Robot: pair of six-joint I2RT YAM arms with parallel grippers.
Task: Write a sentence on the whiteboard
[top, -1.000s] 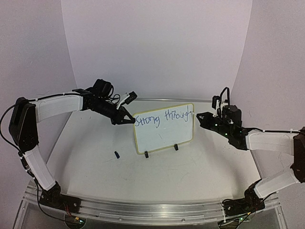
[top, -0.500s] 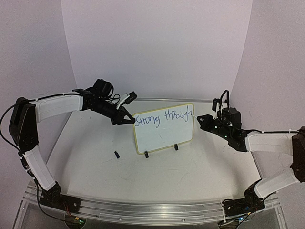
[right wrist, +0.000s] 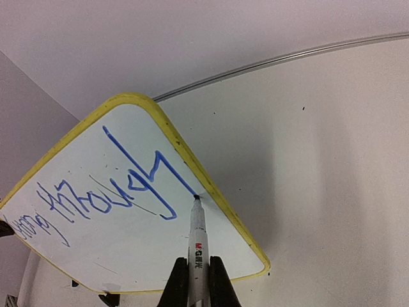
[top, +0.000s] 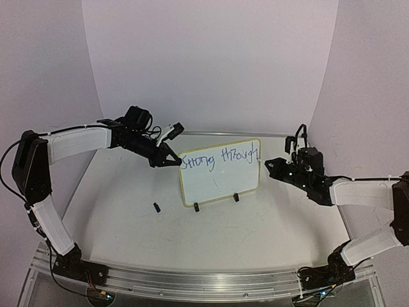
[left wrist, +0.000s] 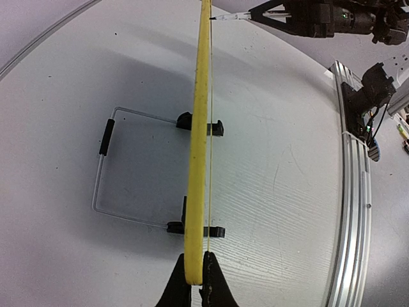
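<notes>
1. Top external view: the whiteboard [top: 219,176] is being propped upright near the middle of the tabletop [top: 211,246] on two black clip feet [top: 236,197]. "Strong through" is showing in blue along its upper part. Its left edge is being pinched by the left gripper [top: 172,160], with the left arm being stretched low across from the left side. The right gripper [top: 271,163] is being held at the board's right edge, with that arm bent at the elbow and its forearm being pointed inward. A small dark cap [top: 156,207] is lying apart from the board, to its front left.

2. Left wrist view: the board is being seen edge-on, with its yellow frame [left wrist: 199,128] being clamped between the nearly closed fingers [left wrist: 179,291]. A wire stand [left wrist: 97,185] is lying flat behind it. The board is being judged light, thin and stiff, and apt to tip or slide under pen pressure. The frame edge, clear of the writing face, is being judged the right place to hold it.

3. Right wrist view: a marker [right wrist: 197,236] is being gripped by its barrel between closed fingers. Its tip is being held at the frame's inner edge, where the last blue stroke ends. Whether it is touching cannot be told.
</notes>
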